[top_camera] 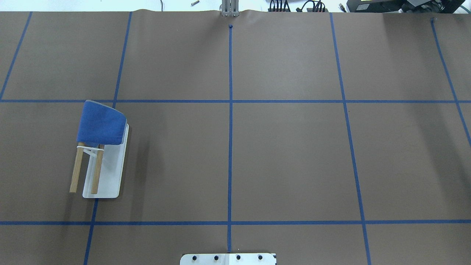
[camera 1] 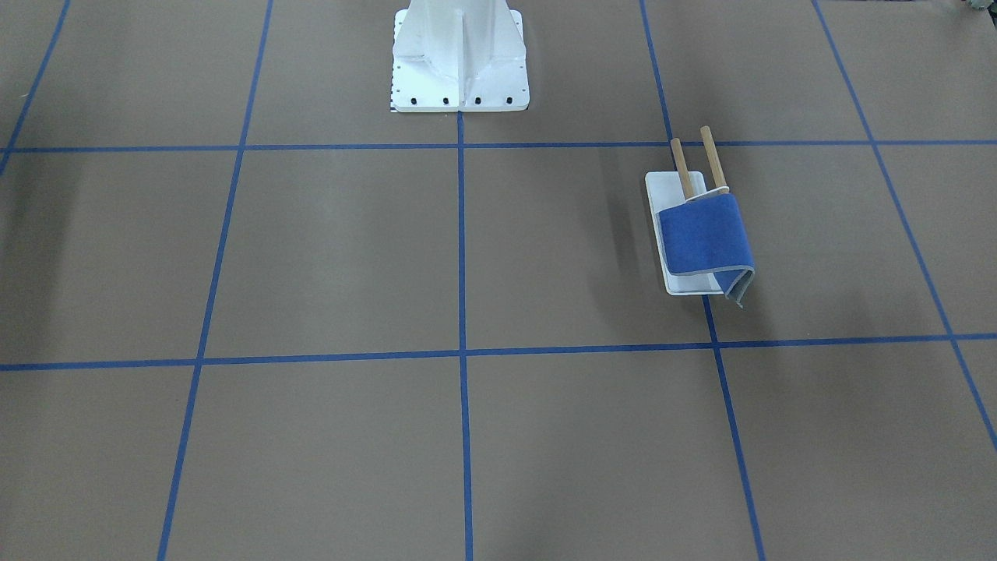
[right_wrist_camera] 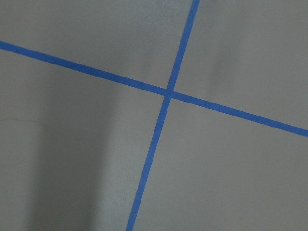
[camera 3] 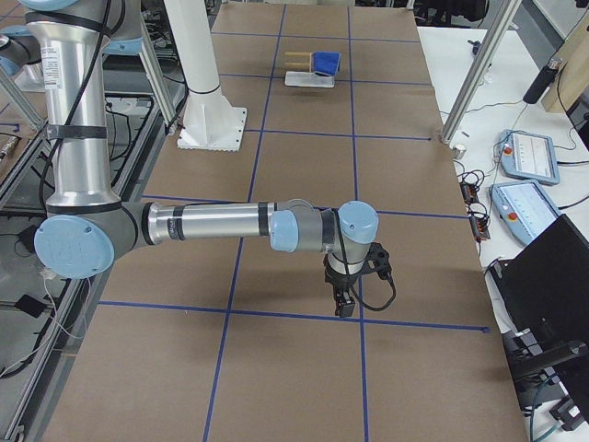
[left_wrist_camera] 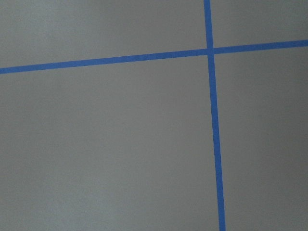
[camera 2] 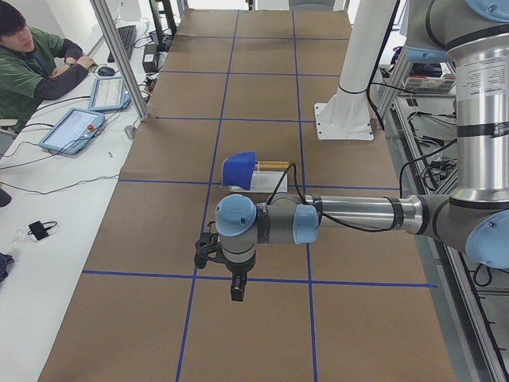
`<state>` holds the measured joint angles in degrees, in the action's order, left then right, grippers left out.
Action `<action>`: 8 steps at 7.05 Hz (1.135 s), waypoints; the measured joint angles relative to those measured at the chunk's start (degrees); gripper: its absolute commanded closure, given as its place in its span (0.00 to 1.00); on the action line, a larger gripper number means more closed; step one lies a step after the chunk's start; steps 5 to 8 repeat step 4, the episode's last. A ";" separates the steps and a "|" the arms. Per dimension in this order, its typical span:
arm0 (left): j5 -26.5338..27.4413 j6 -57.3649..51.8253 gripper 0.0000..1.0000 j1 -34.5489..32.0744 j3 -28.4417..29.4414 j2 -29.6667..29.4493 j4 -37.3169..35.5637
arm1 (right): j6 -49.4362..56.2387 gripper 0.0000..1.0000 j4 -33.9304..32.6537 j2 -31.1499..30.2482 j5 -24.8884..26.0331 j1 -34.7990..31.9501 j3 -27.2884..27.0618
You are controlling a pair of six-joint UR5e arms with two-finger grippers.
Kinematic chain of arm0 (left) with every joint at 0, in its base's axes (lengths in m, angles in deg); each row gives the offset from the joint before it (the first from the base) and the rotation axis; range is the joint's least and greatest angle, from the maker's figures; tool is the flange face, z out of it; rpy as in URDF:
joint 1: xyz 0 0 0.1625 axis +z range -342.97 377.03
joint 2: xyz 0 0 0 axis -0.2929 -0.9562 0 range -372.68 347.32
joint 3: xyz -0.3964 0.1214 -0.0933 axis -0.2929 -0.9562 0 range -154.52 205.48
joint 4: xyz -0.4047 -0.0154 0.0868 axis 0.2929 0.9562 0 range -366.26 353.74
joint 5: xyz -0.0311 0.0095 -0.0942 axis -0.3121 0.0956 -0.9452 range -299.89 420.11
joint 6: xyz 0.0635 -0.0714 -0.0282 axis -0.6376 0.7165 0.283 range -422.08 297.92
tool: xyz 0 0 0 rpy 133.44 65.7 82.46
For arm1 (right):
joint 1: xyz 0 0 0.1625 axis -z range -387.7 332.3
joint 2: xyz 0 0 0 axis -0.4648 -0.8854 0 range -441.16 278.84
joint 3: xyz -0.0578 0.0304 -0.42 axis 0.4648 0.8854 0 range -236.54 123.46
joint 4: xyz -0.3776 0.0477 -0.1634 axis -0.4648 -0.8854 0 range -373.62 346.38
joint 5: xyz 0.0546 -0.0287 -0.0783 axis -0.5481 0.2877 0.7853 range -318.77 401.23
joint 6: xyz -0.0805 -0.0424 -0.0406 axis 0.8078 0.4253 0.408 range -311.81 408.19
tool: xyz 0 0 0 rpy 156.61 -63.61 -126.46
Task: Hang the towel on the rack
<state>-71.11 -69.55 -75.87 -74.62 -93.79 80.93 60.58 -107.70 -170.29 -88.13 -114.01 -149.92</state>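
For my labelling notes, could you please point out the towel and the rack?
towel [top_camera: 100, 124]: overhead exterior view, centre of the draped blue cloth.
rack [top_camera: 110, 176]: overhead exterior view, bare part of its white base.

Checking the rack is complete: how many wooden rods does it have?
2. Side by side on the rack: the outer rod toward the table's edge, the inner rod nearer its middle. The towel covers their far ends.

Towel [camera 1: 705, 234]: royal blue with light-grey trim, found draped across both rods [camera 1: 710, 156] at the ends away from the robot, one corner drooping past the base. Rack [camera 1: 671, 187]: flat white base, two parallel brown rods, set upright on the bench [camera 1: 389, 273], robot's left side.
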 measured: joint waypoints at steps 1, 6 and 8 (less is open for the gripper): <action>0.00 0.00 0.01 0.00 -0.18 0.11 0.00 | 0.00 0.00 0.02 -0.04 -0.01 0.00 -0.02; 0.00 0.08 0.01 0.00 -0.27 0.48 0.00 | 0.00 0.00 0.30 -0.05 -0.01 0.00 -0.04; 0.00 0.08 0.01 0.00 -0.27 0.48 0.00 | 0.00 0.00 0.30 -0.05 -0.01 0.00 -0.04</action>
